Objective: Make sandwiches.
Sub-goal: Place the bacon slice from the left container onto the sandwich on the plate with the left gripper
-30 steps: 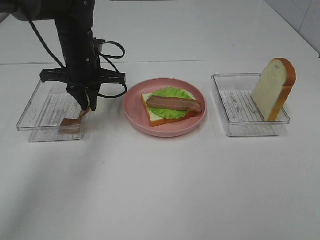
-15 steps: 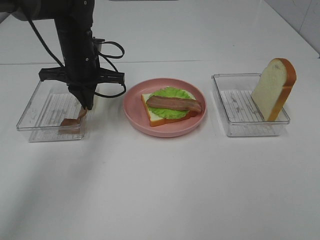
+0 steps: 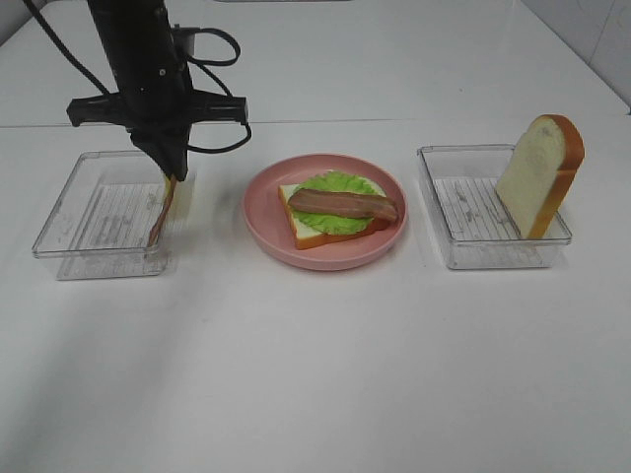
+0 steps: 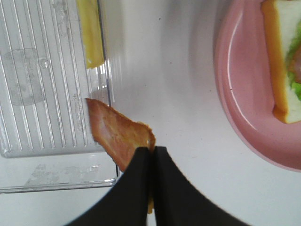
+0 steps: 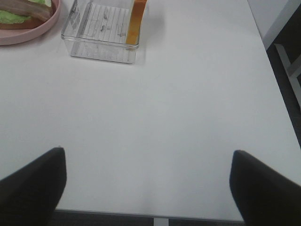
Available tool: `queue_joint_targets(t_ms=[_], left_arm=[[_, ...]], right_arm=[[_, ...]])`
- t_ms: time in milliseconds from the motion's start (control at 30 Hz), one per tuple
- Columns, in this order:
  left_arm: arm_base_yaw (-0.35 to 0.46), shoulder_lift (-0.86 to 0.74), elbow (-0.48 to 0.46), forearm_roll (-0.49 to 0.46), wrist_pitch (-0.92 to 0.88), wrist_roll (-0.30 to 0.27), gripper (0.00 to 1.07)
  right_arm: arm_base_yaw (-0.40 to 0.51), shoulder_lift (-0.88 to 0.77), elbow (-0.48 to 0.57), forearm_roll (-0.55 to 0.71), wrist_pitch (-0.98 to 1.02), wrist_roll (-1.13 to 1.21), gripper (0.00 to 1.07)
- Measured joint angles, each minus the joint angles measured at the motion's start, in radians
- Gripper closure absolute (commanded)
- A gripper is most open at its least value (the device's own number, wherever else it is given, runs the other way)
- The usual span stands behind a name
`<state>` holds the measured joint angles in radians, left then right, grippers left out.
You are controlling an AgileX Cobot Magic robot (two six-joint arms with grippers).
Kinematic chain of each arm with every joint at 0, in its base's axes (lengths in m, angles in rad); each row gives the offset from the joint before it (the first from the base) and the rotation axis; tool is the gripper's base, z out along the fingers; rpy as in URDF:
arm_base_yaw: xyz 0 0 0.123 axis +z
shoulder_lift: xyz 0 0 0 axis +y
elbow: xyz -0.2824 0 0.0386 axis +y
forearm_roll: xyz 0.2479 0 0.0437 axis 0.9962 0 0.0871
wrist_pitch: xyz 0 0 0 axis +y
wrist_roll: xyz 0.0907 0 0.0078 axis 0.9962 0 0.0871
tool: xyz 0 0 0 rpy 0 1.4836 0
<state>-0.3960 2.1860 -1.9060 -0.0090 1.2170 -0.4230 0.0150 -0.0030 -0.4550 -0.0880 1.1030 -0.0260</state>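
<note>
pinching bacon strip (image 4: 117, 134) over clear tray (image 3: 69, 212), left claw (image 4: 153, 150) clamped; right claw (image 5: 146, 153) apart.

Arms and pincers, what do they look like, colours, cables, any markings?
The left arm is matte black throughout, with a horizontal black crossbar above the left pincer and thin black cables looping beside it. Its fingers are black, broad at the base and tapering to narrow tips. The right pincer shows two rounded black fingers. No markings are visible.
</note>
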Motion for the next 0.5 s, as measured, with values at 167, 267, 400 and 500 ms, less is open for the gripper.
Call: queue_joint_targets(t_ms=[167,267,400,500], left_arm=[[0.0,-0.041,0.0,-0.017,0.0,0.011,1.07],[0.0,-0.065,-0.021,-0.028,0.002,0.027,1.07],[0.0,-0.078,-0.115,-0.101,0.004,0.053,1.07],[0.0,-0.079,-0.167,-0.164,0.004,0.072,1.07]], right_arm=[[0.0,0.0,0.0,0.0,0.0,0.0,0.16],[0.0,0.0,0.0,0.0,0.0,0.0,0.16],[0.0,0.0,0.0,0.0,0.0,0.0,0.16],[0.0,0.0,0.0,0.0,0.0,0.0,0.16]])
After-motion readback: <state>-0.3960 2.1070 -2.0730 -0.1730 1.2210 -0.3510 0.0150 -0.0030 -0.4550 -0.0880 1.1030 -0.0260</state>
